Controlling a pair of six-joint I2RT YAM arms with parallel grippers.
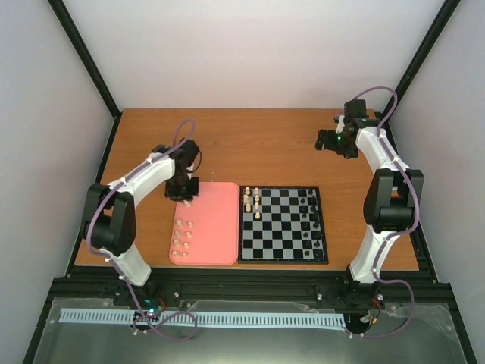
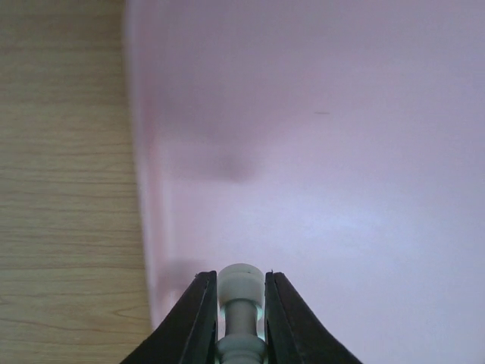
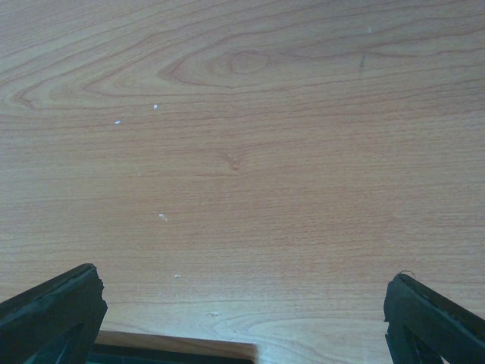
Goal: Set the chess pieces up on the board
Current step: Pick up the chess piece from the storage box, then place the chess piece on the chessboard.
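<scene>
Pink tray, piece clamped in left hand

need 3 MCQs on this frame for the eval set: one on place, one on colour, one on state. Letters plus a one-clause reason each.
1. Where is the left claw?
A) over the chessboard
B) over the far-left corner of the pink tray
C) over bare wood at the far right

2. What colour is the chess piece in the left claw?
A) black
B) red
C) cream-white

3. How is the right claw?
A) open, holding nothing
B) shut on a black piece
C) shut on the tray's rim

Key:
1 B, the top view shows it above the tray's far-left corner.
2 C, the left wrist view shows a pale rounded head clamped between the fingers.
3 A, its fingers stand wide apart over bare table.
</scene>
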